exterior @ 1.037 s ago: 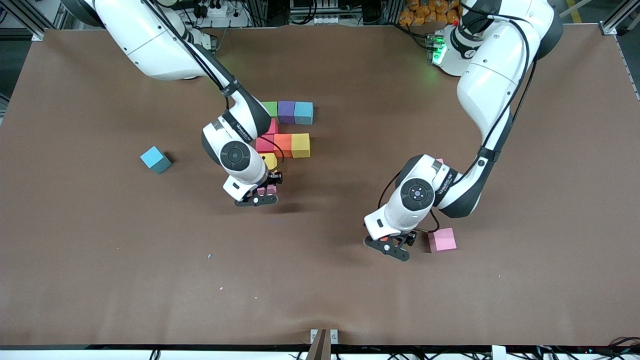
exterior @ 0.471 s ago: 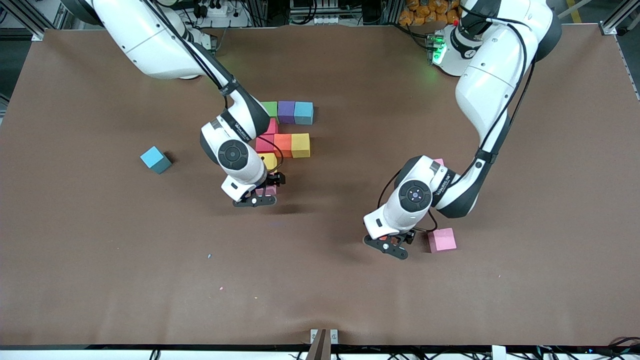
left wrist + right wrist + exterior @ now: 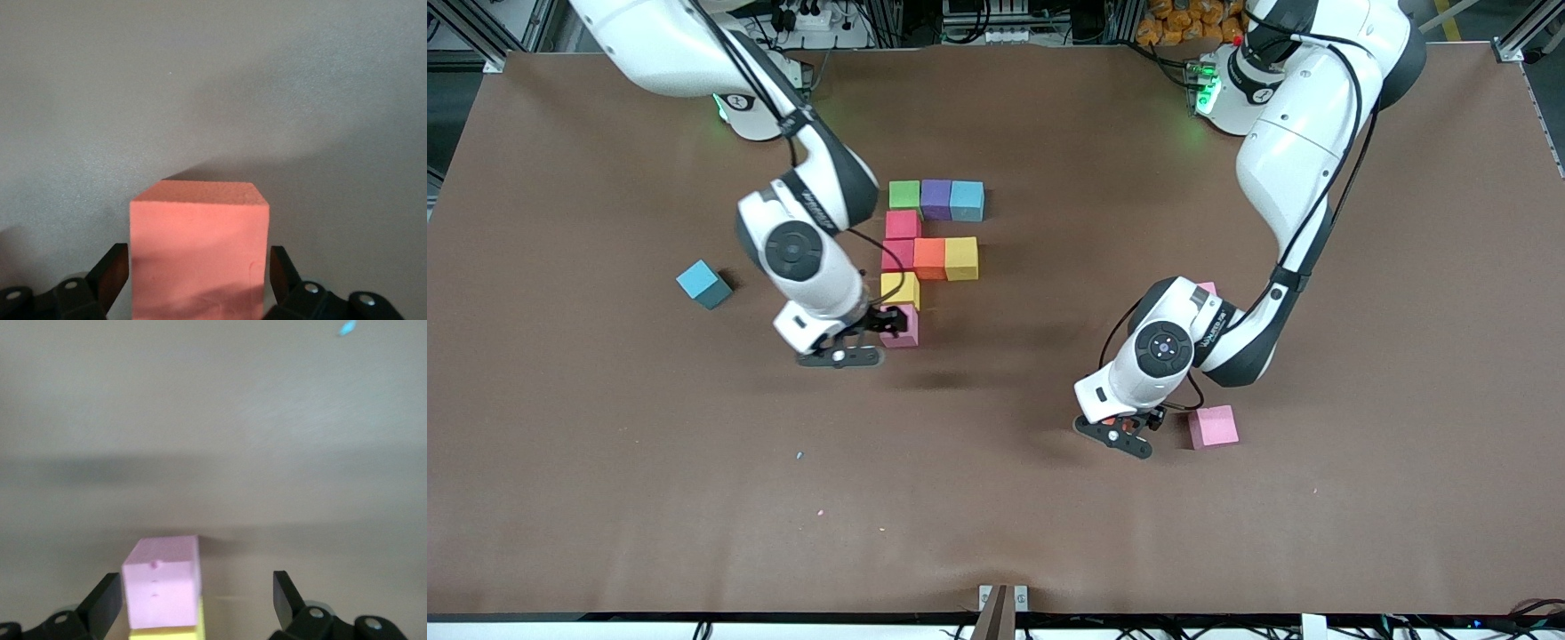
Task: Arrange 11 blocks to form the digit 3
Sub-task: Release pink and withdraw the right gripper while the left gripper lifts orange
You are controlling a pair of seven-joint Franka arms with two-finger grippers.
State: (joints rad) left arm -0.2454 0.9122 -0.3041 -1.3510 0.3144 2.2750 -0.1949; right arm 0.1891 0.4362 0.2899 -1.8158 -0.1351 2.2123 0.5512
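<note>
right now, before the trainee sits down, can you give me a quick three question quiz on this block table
1. True or false: the right gripper is shut on the pink block at the end of the figure nearest the front camera.
2. Which block lies alone toward the right arm's end of the table? A green, B light blue, C purple.
3. In the figure's middle row, which two colours sit beside the red block?

Key
1. False: its jaws stand open, clear of the pink block's sides.
2. B: the loose light blue block.
3. Orange and yellow: the orange block, then the yellow end block.
</note>
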